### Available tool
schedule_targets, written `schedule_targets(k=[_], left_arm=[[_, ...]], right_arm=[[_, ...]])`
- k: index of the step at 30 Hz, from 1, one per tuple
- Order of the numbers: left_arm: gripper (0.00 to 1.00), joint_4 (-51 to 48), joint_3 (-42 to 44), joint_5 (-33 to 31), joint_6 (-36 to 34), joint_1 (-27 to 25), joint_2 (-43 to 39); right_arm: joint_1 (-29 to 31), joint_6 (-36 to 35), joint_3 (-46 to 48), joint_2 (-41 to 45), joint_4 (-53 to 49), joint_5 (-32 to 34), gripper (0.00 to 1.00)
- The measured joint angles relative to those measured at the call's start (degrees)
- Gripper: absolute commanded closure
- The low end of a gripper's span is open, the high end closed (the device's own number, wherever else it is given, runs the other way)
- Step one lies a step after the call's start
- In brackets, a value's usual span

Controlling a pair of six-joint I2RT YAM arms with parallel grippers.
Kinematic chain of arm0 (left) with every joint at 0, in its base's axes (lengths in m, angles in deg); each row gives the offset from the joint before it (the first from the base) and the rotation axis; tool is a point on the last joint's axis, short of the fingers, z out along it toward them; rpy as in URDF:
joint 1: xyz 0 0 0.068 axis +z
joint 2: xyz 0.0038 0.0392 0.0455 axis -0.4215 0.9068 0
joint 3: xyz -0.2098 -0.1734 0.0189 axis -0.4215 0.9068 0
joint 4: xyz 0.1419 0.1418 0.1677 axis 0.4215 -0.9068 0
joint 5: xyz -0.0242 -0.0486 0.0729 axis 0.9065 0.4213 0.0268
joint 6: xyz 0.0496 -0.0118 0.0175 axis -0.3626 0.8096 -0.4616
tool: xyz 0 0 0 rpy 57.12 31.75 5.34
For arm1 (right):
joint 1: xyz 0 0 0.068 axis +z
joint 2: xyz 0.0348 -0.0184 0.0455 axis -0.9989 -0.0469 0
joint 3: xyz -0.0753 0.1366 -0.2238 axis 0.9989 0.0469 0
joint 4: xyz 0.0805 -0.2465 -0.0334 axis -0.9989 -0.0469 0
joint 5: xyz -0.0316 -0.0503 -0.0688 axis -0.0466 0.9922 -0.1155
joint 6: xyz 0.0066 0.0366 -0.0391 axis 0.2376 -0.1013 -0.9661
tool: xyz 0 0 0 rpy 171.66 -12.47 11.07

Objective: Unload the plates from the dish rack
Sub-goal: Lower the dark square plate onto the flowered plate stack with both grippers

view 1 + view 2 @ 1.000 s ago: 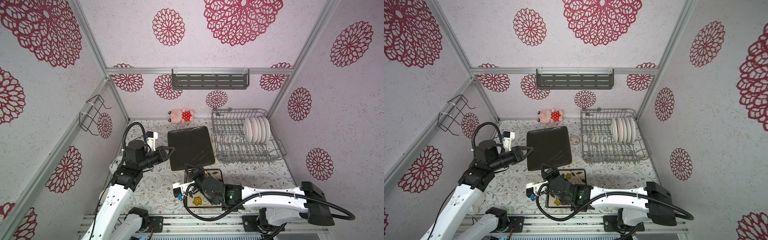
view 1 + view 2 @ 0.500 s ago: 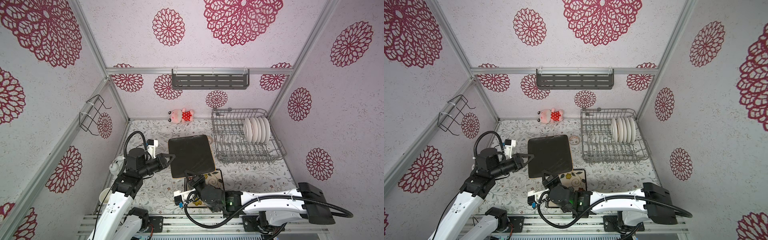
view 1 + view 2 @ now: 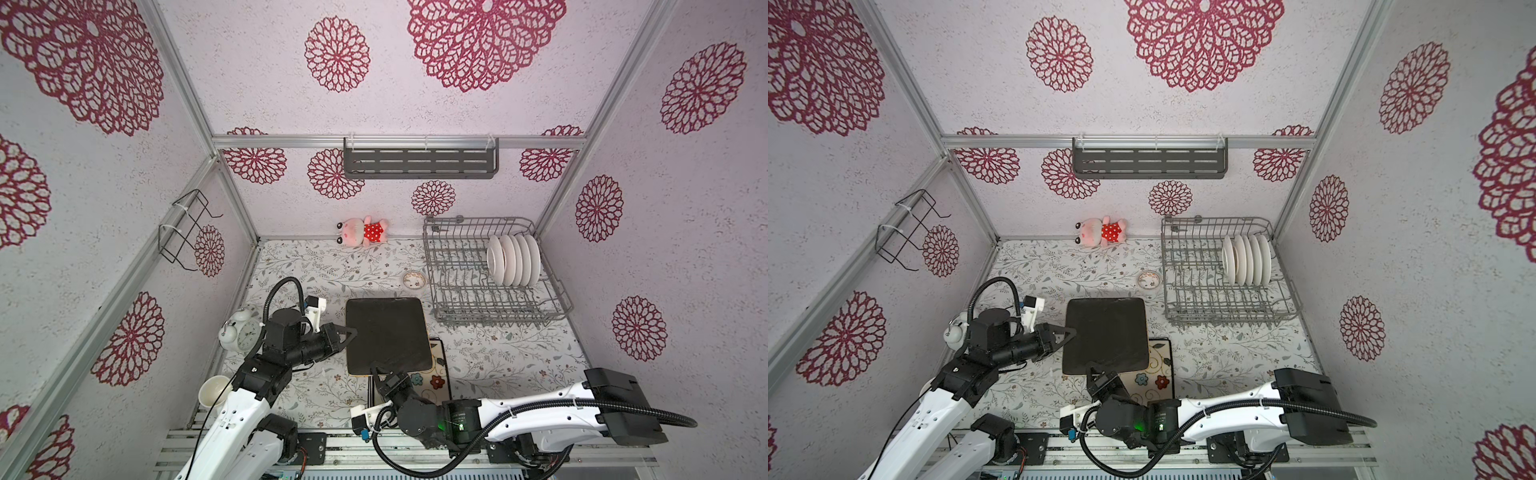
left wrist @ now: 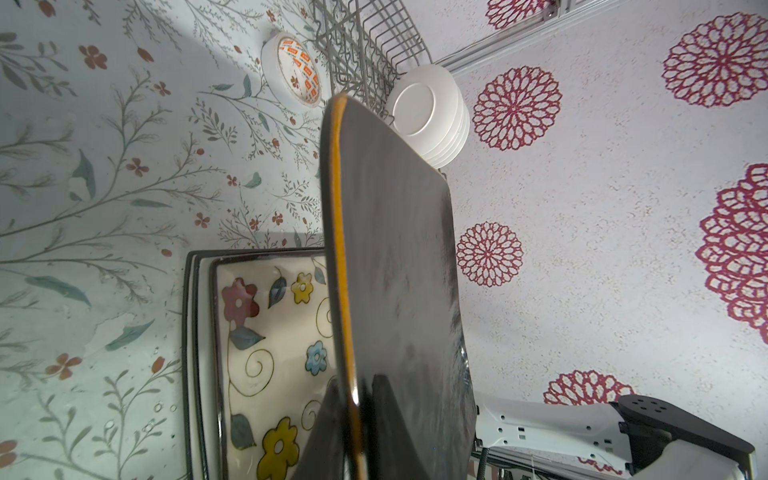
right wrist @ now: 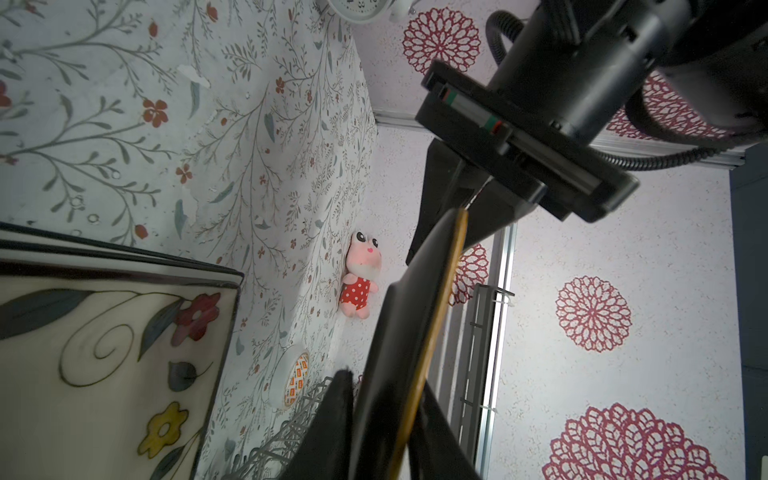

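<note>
Hovering near-level (square, 4 equal sides), black plate pinched by left gripper; right gripper: hold unclear

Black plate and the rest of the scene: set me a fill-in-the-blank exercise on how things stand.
The left gripper is shut on the black plate, whose shape is ___.
Below it lies a cream plate printed with ___.
The dish rack holds only round plates coloured ___.
Missing: square; flowers; white.
</note>
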Motion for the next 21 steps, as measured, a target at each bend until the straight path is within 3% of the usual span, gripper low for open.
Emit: schedule_targets(k=[21], left_arm=[[1.0,8.37,10.67,-8.15,5.55,-10.47,1.75]], right_arm=[[4.66,23.76,-0.17,-4.74,-16.85,3.45,0.67]])
